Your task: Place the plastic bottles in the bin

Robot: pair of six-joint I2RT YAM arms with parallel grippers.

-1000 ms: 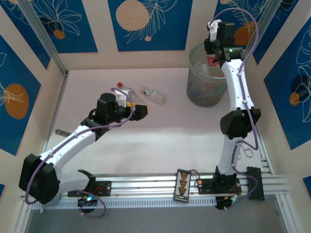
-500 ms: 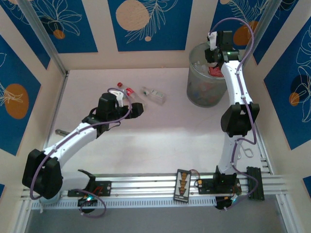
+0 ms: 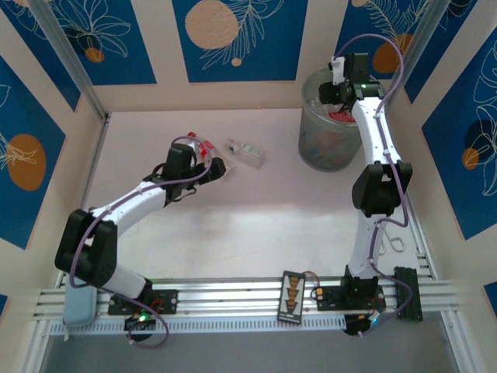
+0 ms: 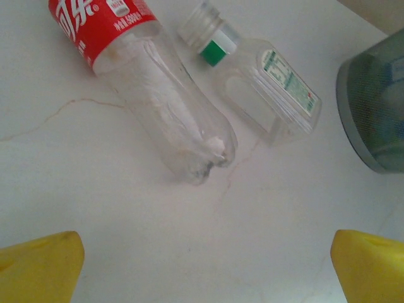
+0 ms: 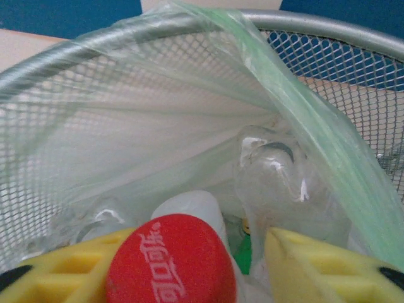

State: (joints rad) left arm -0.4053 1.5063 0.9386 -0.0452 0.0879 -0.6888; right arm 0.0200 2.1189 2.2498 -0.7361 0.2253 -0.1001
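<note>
Two plastic bottles lie on the table: a clear one with a red label (image 3: pixel 203 148) (image 4: pixel 151 88) and a flat clear one with a green mark (image 3: pixel 247 151) (image 4: pixel 265 88). My left gripper (image 3: pixel 220 169) (image 4: pixel 205 265) hovers open just short of them, with nothing between its yellow fingertips (image 4: pixel 38 265). My right gripper (image 3: pixel 335 93) (image 5: pixel 196 268) hangs inside the mouth of the bin (image 3: pixel 326 148) (image 5: pixel 95 107). Its jaws are parted around a red-capped bottle (image 5: pixel 170 259), which leans on the left finger with a gap to the right one. Several bottles (image 5: pixel 278 177) lie inside the bin.
The bin (image 4: pixel 375 107) has a mesh wall and a thin green liner (image 5: pixel 303 107). Walls close the table at the back and on both sides. A metal rail with a small control box (image 3: pixel 293 294) runs along the near edge.
My left arm reached forward and left toward the two bottles on the table. My right gripper sank a little into the bin's mouth and its jaws parted from the red-capped bottle.
</note>
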